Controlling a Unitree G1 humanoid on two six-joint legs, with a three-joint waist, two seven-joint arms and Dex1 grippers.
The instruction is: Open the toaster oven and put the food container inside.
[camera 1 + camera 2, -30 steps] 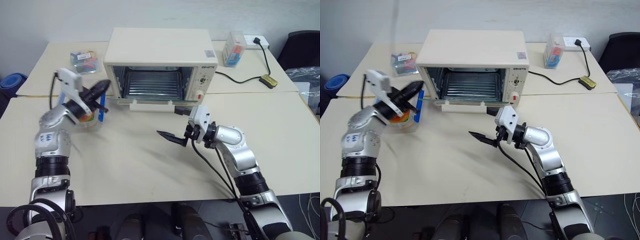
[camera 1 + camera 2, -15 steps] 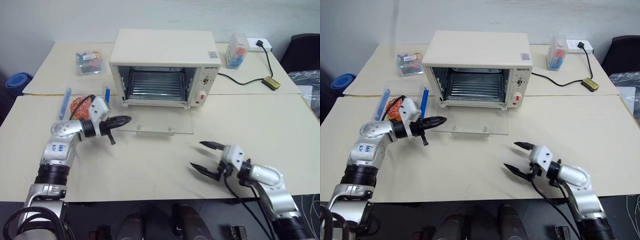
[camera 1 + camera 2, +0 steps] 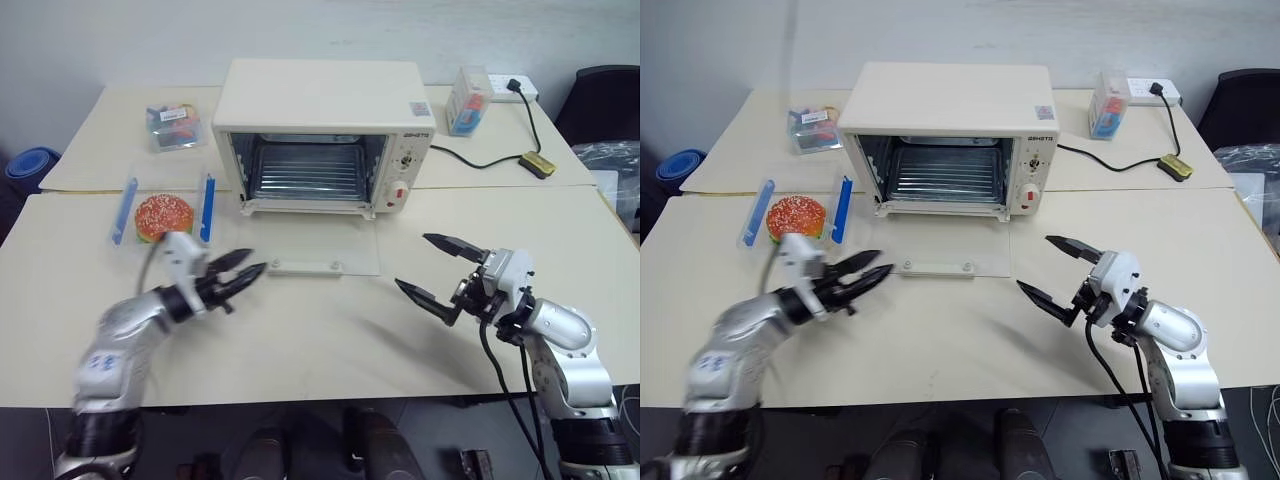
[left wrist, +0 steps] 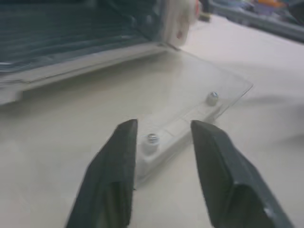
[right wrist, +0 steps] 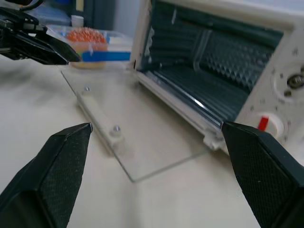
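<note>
Left eye view, door: the toaster oven (image 3: 325, 110) glass door (image 3: 315, 245) now lies flat open.
Food container (image 3: 165, 218): on the counter (image 3: 320, 330), left of the oven, not yet inside.
Left tool (image 3: 243, 275): let go, part open, empty.
Right tool (image 3: 432, 268): wide open, empty, pulled back.

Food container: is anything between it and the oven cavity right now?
Nothing visible blocks it. The toaster oven has its glass door lying flat, the rack is bare, and the food container sits apart to its left.
</note>
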